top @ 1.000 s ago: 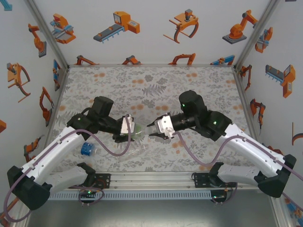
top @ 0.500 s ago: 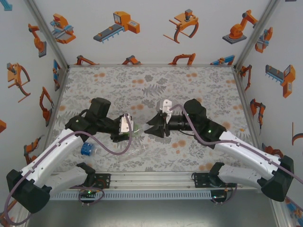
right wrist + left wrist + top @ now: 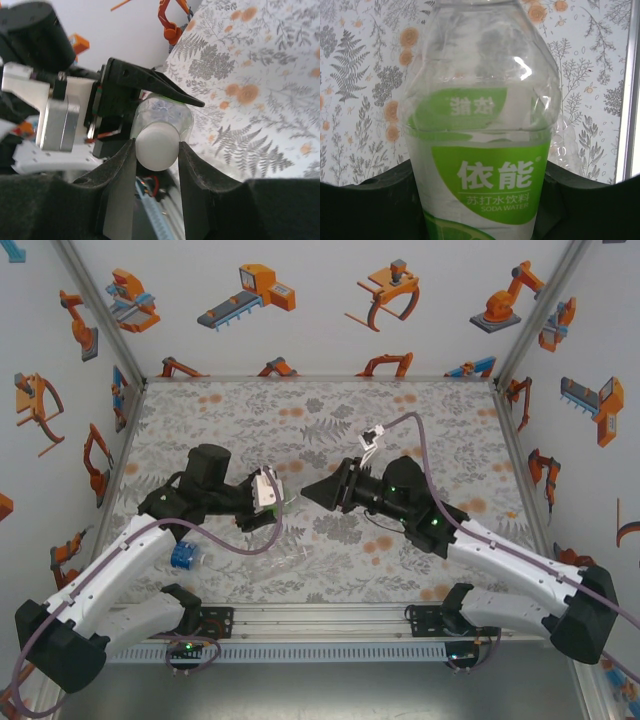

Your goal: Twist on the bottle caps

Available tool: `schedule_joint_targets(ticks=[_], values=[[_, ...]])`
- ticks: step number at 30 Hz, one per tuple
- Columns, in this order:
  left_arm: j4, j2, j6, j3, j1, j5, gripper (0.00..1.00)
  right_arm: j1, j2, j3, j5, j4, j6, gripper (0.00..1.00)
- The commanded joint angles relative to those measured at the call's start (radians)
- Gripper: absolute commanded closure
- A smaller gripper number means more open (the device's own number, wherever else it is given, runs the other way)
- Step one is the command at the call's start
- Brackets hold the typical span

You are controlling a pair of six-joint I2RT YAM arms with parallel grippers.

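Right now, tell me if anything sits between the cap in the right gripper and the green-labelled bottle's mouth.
Nothing visible does. The right gripper holds the white cap against the neck of the green-labelled bottle, which the left gripper grips.

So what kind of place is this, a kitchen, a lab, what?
Probably a robot lab test cell: walls printed with orange robot cartoons box in a floral-covered table, aluminium posts frame it, and the left arm and right arm are bolted to a rail at its near edge.

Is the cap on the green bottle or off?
On: the cap sits at the green bottle's mouth, in the right gripper. Tightness: cannot tell.
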Motion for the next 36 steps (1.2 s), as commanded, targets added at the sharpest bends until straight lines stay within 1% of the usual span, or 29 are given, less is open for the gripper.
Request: schedule_joint_targets(ticks=[1,4,6,8,12,16,19,22,24,27,30,33,36], values=[[0.131,-0.029,-0.008,0.042,-0.016,0.146,1.00,0.000,0.084,0.021,0.032,-0.147,0.257,1.00],[0.147,-0.023,-0.037,0.051,-0.017,0.107,1.00,-0.001,0.118,0.047,0.007,-0.201,0.370,1.00],[0.148,-0.017,-0.056,0.064,-0.020,0.066,1.00,-0.001,0.135,0.067,-0.009,-0.226,0.407,1.00],[0.148,-0.005,-0.081,0.079,-0.023,0.020,1.00,-0.001,0.141,0.090,-0.016,-0.257,0.413,1.00],[0.140,0.018,-0.126,0.103,-0.031,-0.076,1.00,-0.001,0.118,0.104,0.038,-0.312,0.408,1.00],[0.156,0.020,-0.161,0.102,-0.033,-0.131,1.00,-0.003,0.097,0.101,0.072,-0.314,0.411,1.00],[0.164,0.020,-0.163,0.097,-0.033,-0.126,1.00,-0.005,0.098,0.113,0.071,-0.303,0.401,1.00],[0.143,0.021,-0.120,0.092,-0.033,-0.046,1.00,-0.029,0.086,0.136,0.105,-0.358,0.357,1.00],[0.138,0.025,-0.113,0.083,-0.033,-0.018,1.00,-0.057,0.068,0.150,0.125,-0.408,0.288,1.00],[0.117,0.040,-0.107,0.078,-0.033,-0.026,1.00,-0.100,0.032,0.172,0.157,-0.488,0.205,1.00],[0.103,0.051,-0.102,0.079,-0.032,-0.061,1.00,-0.130,0.002,0.192,0.187,-0.564,0.129,1.00],[0.091,0.065,-0.090,0.079,-0.027,-0.078,1.00,-0.154,-0.019,0.187,0.191,-0.587,0.078,1.00],[0.077,0.081,-0.082,0.087,-0.025,-0.070,1.00,-0.162,-0.018,0.173,0.180,-0.583,0.036,1.00]])
